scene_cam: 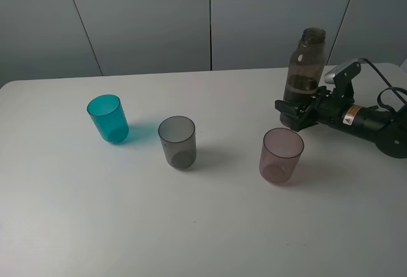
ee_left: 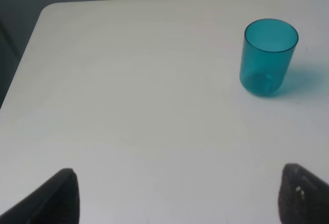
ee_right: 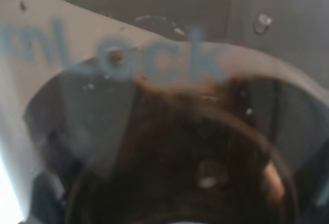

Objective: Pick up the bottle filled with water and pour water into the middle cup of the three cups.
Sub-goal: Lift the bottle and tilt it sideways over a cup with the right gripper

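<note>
The smoky-brown bottle stands upright at the right rear of the table, with water in its lower part. My right gripper reaches in from the right and is shut on the bottle's base, hiding it. In the right wrist view the bottle fills the frame, blurred and very close. The three cups stand in a row: teal cup, smoky-grey middle cup, pinkish-mauve cup. All are upright and look empty. My left gripper is open and empty above the table, short of the teal cup.
The white table spans the exterior high view, with its rear edge against grey wall panels. The table's left corner shows in the left wrist view. The right arm's body and cable lie at the far right.
</note>
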`<move>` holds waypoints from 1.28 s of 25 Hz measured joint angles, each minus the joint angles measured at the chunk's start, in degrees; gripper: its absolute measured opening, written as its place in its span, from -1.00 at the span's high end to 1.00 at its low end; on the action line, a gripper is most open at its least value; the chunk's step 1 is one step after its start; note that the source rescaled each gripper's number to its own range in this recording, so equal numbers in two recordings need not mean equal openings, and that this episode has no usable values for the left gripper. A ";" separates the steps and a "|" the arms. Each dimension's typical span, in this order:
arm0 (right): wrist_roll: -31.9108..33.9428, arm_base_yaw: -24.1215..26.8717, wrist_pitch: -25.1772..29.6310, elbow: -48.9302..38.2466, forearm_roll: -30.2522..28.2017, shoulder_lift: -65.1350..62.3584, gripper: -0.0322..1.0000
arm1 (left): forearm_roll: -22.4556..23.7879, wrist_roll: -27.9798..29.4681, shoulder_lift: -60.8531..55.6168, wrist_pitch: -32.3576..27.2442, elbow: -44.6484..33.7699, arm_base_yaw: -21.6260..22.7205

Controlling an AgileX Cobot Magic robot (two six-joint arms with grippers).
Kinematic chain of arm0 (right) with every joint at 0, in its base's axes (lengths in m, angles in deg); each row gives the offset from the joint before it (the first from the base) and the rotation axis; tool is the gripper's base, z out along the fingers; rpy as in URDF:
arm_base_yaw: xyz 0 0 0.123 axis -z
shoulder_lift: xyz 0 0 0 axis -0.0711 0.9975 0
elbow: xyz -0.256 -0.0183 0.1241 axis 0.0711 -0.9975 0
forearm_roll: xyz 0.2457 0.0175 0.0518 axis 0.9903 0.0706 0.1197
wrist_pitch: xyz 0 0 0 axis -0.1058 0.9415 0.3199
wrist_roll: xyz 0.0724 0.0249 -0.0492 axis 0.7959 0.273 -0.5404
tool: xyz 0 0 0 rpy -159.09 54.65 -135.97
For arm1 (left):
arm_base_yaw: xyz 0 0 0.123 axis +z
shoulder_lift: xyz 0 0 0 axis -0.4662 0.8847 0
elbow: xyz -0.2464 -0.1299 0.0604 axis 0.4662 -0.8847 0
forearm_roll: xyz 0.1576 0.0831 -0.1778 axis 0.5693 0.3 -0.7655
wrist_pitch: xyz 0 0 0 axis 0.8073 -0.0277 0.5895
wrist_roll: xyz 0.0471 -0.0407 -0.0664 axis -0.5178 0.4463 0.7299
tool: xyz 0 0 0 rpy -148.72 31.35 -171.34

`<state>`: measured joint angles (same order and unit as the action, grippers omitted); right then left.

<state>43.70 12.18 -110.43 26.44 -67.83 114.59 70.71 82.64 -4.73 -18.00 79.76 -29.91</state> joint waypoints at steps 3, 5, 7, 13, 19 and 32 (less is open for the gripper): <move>0.29 0.00 0.97 0.00 0.00 -0.62 0.84 | 0.00 0.00 0.00 0.00 0.00 0.00; 0.41 0.00 1.55 0.00 0.00 -0.92 0.84 | 0.00 0.00 0.00 0.00 0.00 0.00; 0.53 0.00 1.63 0.00 0.10 -1.20 0.84 | 0.00 0.00 0.00 0.00 0.00 0.00; 2.18 -0.09 1.86 1.63 0.10 -1.44 0.84 | 0.00 0.00 0.00 0.00 0.00 0.00; 4.67 -2.19 1.91 4.69 0.10 -1.44 0.84 | 0.00 0.00 0.00 0.00 0.00 0.00; 9.63 -7.36 1.89 13.77 -1.82 -4.24 0.84 | 0.00 0.00 0.00 0.00 0.00 0.00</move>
<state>53.33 4.82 -108.54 40.20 -69.65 110.35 70.71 82.64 -4.73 -18.00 79.76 -29.91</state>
